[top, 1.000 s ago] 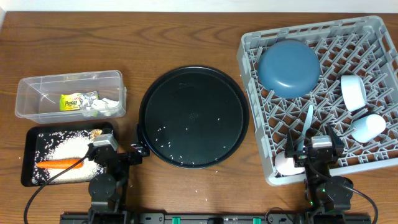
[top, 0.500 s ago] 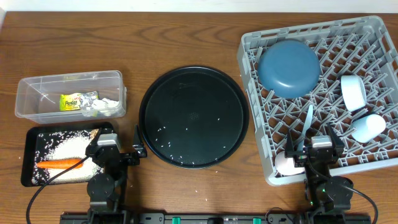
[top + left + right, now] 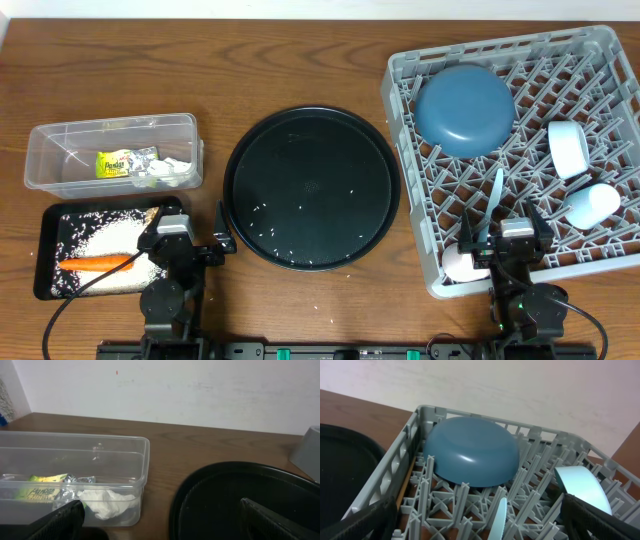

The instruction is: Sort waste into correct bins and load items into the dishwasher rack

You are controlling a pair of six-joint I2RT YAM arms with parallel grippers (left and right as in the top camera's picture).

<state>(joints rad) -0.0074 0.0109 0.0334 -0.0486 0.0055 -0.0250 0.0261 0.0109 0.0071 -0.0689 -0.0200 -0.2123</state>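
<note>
Slightly retracted since a second ago, the left gripper (image 3: 222, 228) rests released, like the right gripper (image 3: 505, 222); remaining rice grains (image 3: 268, 235) need careful sweeping.

light: even, bright | shadows: soft | wrist views: slightly blurred (near edges)

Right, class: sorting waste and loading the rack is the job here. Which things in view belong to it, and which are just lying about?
Belong to the job:
- snack wrapper and tissue in the clear tub
- carrot and rice in the black rectangular tray
- blue bowl, cups and flat utensil in the rack

Just lying about:
- round black tray
- wooden table
</note>
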